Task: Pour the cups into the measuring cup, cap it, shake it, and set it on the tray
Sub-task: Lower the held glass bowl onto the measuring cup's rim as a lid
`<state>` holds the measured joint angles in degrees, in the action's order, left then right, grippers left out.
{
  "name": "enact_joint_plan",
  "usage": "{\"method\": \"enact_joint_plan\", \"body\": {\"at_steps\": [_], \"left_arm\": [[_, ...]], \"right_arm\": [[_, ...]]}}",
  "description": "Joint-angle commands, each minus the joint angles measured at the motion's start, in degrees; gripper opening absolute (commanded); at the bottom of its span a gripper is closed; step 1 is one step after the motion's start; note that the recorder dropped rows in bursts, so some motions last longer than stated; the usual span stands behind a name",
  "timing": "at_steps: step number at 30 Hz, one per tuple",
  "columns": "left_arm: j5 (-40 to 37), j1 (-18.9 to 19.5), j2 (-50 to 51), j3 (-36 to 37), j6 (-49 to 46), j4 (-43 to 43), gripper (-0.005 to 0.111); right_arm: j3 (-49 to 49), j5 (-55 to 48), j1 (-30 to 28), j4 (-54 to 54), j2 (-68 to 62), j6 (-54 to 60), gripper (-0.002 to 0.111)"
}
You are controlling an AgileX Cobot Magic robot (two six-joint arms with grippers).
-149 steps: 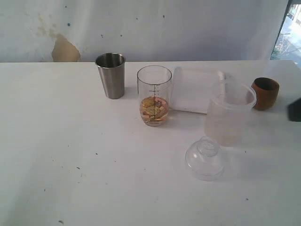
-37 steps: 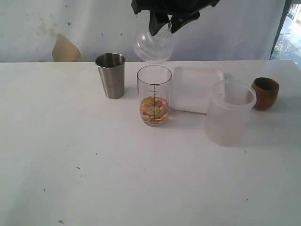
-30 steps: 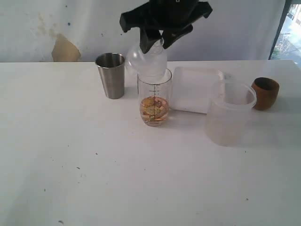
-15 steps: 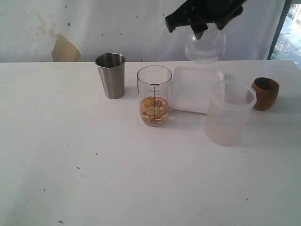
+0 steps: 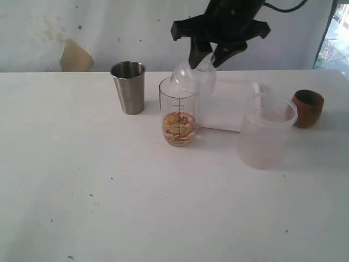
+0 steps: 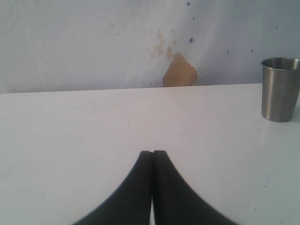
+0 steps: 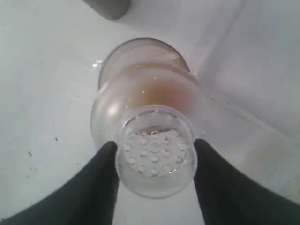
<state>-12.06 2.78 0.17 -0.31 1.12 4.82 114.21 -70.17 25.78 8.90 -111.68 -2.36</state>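
A: Where is the measuring cup?
B: Upright on the counter, between the steel tumbler and the tray, near both. Yellow-brown pieces lie in its lower part.
A: Is it capped?
B: No. The clear domed lid hangs tilted at its mouth, with its wide rim over the cup's edge nearer the tray. I cannot tell whether they touch.
A: What holds the lid?
B: The right gripper, from above. In the right wrist view its two dark fingers clamp the lid's narrow perforated top, one on each side, with the cup's mouth seen below.
A: And the left gripper?
B: High over bare counter, its fingers pressed together on nothing. The tumbler stands ahead of it, well apart.
A: The rest?
B: The wooden cup stands upright past the tray, on the right of the exterior view. A frosted plastic container stands just in front of the tray, also upright.
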Motion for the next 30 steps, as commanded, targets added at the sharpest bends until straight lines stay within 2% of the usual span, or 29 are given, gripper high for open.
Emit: {"method": "enact_joint_plan", "body": {"at_steps": [1, 22, 30], "left_arm": [[0.5, 0.0, -0.2, 0.3, 0.2, 0.2, 0.000], [0.5, 0.0, -0.2, 0.3, 0.2, 0.2, 0.000], [0.5, 0.0, -0.2, 0.3, 0.2, 0.2, 0.000]], "right_arm": [[3.0, 0.2, 2.2, -0.3, -0.5, 0.7, 0.000], [5.9, 0.2, 2.8, -7.6, -3.8, -0.6, 0.000], [5.9, 0.2, 2.8, -5.0, -3.8, -0.7, 0.000]]}}
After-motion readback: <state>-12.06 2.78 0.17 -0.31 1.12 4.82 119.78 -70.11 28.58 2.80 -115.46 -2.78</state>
